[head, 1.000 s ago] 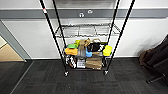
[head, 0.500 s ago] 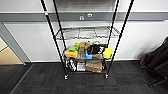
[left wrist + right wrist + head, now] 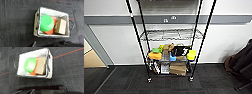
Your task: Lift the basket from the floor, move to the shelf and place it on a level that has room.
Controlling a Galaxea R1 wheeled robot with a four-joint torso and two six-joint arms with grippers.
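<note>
The basket (image 3: 52,23) sits on the dark carpet floor (image 3: 16,25), below both wrist cameras, holding an upturned green bowl (image 3: 46,23) over an orange one (image 3: 53,29) beside a tan block (image 3: 61,26). Whether either arm's jaws are wide or narrow cannot be told. Ahead stands the shelf (image 3: 170,37), its second level (image 3: 170,33) bare, its lower tiers crowded with blurred objects and a cardboard box (image 3: 178,68).

The shelf (image 3: 170,37) is cut off above; its lower-tier clutter (image 3: 170,56) is blurred, possibly boxes and sponges
</note>
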